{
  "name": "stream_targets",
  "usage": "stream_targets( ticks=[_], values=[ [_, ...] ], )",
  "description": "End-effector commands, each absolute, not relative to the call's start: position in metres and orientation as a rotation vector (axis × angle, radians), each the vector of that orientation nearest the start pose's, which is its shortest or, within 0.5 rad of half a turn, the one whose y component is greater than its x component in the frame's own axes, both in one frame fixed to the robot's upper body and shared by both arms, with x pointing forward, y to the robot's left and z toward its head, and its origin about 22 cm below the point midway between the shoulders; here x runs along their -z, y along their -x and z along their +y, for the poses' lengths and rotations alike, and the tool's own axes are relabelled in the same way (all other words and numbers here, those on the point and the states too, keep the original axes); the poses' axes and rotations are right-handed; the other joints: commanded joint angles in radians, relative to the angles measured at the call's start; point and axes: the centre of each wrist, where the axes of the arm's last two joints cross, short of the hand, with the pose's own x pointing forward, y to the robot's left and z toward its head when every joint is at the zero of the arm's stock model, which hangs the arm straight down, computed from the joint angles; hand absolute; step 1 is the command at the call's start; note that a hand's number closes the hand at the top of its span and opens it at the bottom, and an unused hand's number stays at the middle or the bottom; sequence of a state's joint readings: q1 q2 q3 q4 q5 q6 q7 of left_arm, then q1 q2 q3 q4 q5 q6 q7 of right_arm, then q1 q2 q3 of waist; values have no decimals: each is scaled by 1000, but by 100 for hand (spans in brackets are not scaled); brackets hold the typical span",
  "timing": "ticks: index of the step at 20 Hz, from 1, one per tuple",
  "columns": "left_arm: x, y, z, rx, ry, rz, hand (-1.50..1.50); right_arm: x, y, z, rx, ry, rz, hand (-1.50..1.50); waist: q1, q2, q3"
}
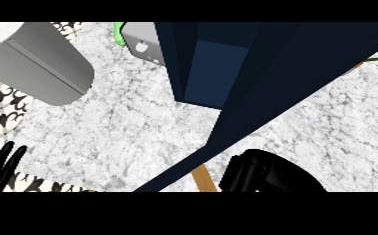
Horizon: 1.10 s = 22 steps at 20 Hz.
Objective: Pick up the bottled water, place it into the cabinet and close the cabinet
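Door still to be shut; the bottle shows nowhere in frame.

Left hand (11, 160) rests released at lower left; the cabinet (221, 64) fills centre, door (244, 124) swung out; right hand (269, 174), grip unclear, should push the door's outer face squarely.

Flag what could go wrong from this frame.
1. No bottled water shows; whether it is inside the dark blue cabinet cannot be told.
2. The right hand sits low beside the open cabinet door, fingers unclear; a swing could clip the door.
3. The left hand barely shows at the edge.
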<state>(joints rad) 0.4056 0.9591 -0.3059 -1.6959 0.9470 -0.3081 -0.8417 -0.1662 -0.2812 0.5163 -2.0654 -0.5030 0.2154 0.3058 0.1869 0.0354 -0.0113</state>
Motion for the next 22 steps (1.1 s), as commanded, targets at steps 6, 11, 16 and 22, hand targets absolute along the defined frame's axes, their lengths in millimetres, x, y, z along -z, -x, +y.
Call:
stream_targets(
  ticks=[6,11,16,22],
  values=[
    [-29,-121,391,-53,480,-1851,-150,-144,-310,-106,-373,-566,-1602,150,-43,-13,8],
    [-24,-114,394,-79,488,-1861,-150,-145,-366,-97,-365,-460,-1601,150,-71,-13,10],
    [-36,-120,399,-65,515,-1865,-150,-144,-393,-98,-373,-420,-1601,150,-75,-10,11],
    [-27,-119,387,-69,512,-1849,-150,-138,-401,-86,-385,-440,-1601,150,-110,-13,10]
  ],
)
